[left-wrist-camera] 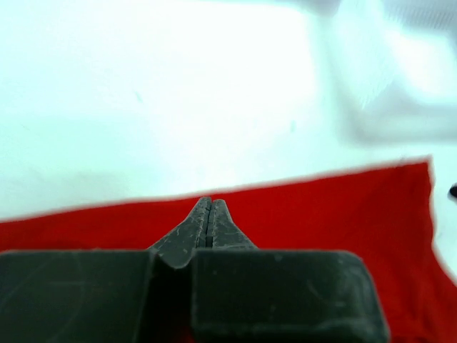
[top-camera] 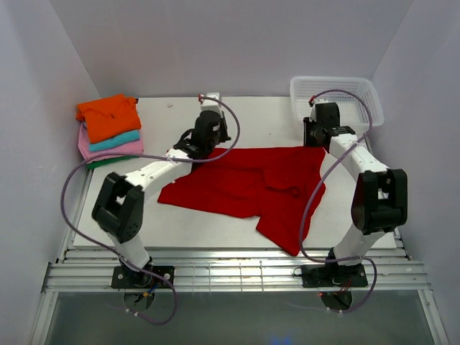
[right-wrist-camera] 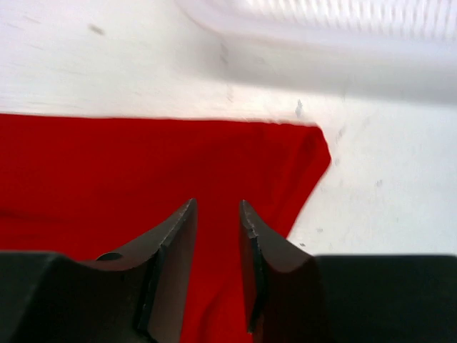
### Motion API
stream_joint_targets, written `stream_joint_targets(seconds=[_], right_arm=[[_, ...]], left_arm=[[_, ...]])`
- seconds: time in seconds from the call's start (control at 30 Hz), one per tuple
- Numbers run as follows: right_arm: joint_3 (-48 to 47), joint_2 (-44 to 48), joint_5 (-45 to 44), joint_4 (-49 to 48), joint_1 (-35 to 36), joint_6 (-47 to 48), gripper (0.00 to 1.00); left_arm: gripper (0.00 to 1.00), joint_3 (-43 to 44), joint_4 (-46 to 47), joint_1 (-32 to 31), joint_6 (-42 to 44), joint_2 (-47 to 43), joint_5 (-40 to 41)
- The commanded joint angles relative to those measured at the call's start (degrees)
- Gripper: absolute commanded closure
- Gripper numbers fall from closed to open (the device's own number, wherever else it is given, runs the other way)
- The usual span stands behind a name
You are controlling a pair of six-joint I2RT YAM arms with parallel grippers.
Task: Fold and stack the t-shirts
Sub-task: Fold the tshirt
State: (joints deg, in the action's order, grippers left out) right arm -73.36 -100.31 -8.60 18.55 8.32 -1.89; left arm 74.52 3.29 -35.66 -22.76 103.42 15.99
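Observation:
A bright red t-shirt lies spread across the middle of the table, with one part hanging toward the near edge. My left gripper is high above its far edge, shut, and in the left wrist view the fingertips meet over the red cloth with nothing visible between them. My right gripper is at the shirt's far right corner, open. In the right wrist view its jaws stand apart, with the red cloth lying below them. At the far left is a folded stack: orange t-shirt on top, teal, pink and dark green beneath.
A white mesh basket stands at the far right corner, just behind the right gripper; its wall fills the top of the right wrist view. White walls close in the table on three sides. A slatted metal rail runs along the near edge by the arm bases.

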Motion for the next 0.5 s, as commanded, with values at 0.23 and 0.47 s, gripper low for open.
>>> stream_joint_targets(seconds=[0.23,0.47], right_arm=[[-11.26,-0.38,28.17,-3.78,7.93,-0.39,0.52],[-25.85,-17.18,39.44,-2.81,16.63,-1.62,0.52]], left_arm=[[0.49,-11.14,-7.33,16.66,-0.69,-15.34,0.83],[0.02,-20.12,-4.6,23.0,-3.78,-17.47,-7.55]])
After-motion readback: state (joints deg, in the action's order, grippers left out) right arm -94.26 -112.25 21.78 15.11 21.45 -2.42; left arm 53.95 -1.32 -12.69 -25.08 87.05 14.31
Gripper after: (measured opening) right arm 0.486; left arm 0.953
